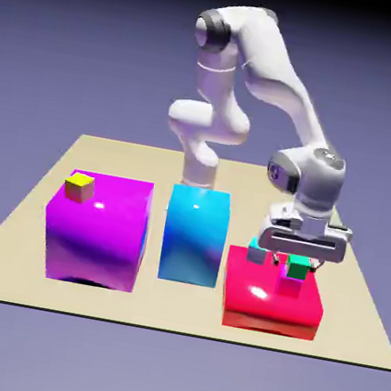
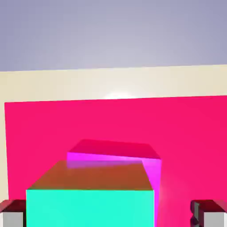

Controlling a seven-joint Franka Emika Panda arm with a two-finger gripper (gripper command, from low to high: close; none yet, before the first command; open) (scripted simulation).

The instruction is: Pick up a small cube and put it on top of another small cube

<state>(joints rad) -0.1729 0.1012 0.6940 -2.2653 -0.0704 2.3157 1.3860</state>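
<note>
**Green cube sits on magenta cube, gripper open around it**

The exterior view alone shows the white arm (image 1: 272,63), reaching over the exterior view's right side of the scene. Its gripper (image 1: 295,264) is low over a glossy red block (image 1: 257,305). The green cube (image 1: 297,267) rests on top of the magenta cube (image 1: 288,284), which stands on that block. Only this view shows the teal cube (image 1: 257,252), also on the red block, partly behind the hand; the blue block (image 1: 193,239) in the middle; and the yellow cube (image 1: 78,187) on the large purple block (image 1: 97,236). All three blocks stand on a beige surface (image 1: 175,309) before a blue-violet backdrop (image 1: 60,58).

The hand view alone makes the finger spacing clear: the jaws stand open, with the green cube between them, a gap at the right tip and the left tip right beside it; whether that one touches, I cannot tell.
</note>
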